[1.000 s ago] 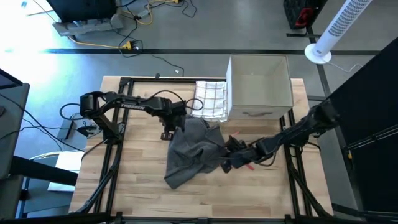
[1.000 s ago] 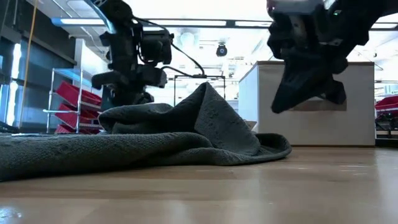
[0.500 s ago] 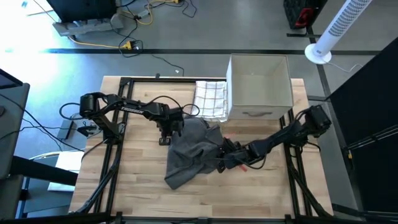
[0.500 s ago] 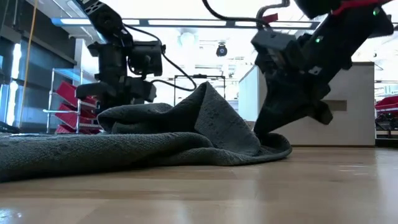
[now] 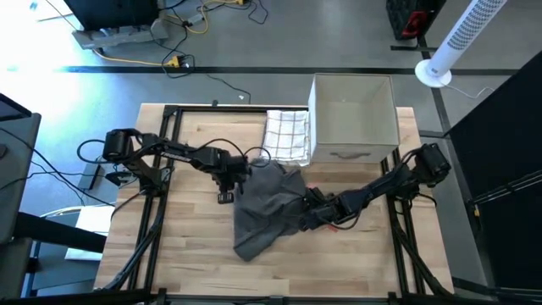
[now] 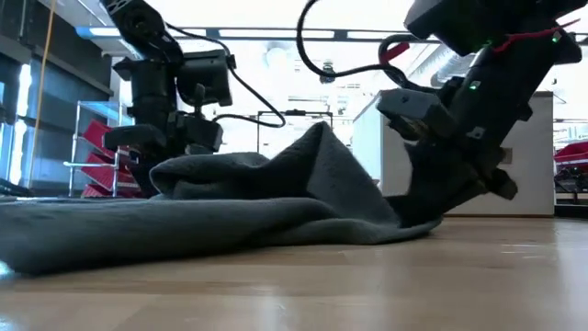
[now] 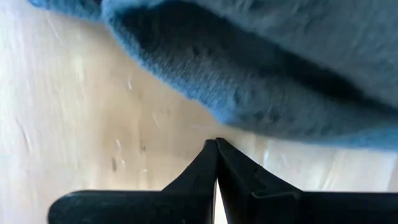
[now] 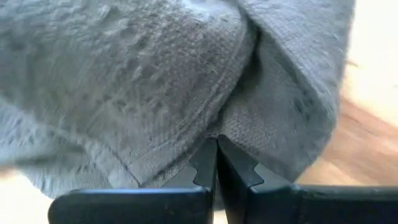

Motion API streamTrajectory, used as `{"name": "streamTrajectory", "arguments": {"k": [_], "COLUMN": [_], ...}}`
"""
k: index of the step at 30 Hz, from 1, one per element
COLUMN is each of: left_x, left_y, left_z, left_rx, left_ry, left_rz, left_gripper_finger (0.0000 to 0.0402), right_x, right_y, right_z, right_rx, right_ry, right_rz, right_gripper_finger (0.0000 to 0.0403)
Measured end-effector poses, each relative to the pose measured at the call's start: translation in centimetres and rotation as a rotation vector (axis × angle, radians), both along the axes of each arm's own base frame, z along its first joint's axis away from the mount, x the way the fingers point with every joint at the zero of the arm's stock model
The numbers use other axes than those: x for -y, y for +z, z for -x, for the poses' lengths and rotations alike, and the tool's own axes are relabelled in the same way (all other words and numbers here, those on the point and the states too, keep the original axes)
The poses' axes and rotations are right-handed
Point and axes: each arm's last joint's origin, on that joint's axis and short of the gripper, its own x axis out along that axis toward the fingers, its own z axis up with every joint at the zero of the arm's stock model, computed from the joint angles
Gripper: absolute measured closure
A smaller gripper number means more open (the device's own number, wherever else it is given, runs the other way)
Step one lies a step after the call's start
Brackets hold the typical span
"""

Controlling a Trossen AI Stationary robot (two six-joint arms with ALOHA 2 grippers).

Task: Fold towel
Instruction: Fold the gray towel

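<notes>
Both my arms are dark, built of slim black links and chunky joints, and my left arm (image 5: 169,152) trails thin black cables that loop loosely off its wrist housing. My right arm (image 5: 389,182) shows red wiring near the wrist, a red mark just behind my right gripper (image 5: 303,219), and a small green light on its boxy wrist body in the low view. Both my left gripper (image 7: 216,148) and the right one end in two matte black fingers (image 8: 233,165) with angular, stepped tips tapering to a point.
</notes>
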Motion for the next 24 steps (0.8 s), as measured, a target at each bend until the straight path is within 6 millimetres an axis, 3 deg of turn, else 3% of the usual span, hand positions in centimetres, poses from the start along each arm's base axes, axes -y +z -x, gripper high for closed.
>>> {"name": "streamTrajectory", "arguments": {"k": [4, 11, 18, 24], "left_x": [1.2, 1.9, 0.0, -2.1], "left_y": [0.0, 0.0, 1.9, 3.5], "left_z": [-0.3, -0.6, -1.0, -1.1], "left_rx": [0.024, 0.046, 0.067, 0.159], "left_ry": [0.002, -0.023, -0.084, -0.053], "left_rz": [0.013, 0.042, -0.028, -0.023], "left_gripper_finger": [0.0401, 0.0401, 0.0401, 0.0401], "right_x": [0.6, 1.1, 1.5, 1.8], "right_y": [1.6, 6.8, 10.4, 11.1], "right_z": [1.3, 2.6, 4.4, 5.5], "right_rx": [-0.037, 0.099, 0.206, 0.181], "right_ry": [-0.007, 0.1, 0.155, 0.161], "right_rz": [0.03, 0.031, -0.008, 0.003], "right_gripper_finger": [0.0403, 0.0403, 0.0403, 0.0402]}}
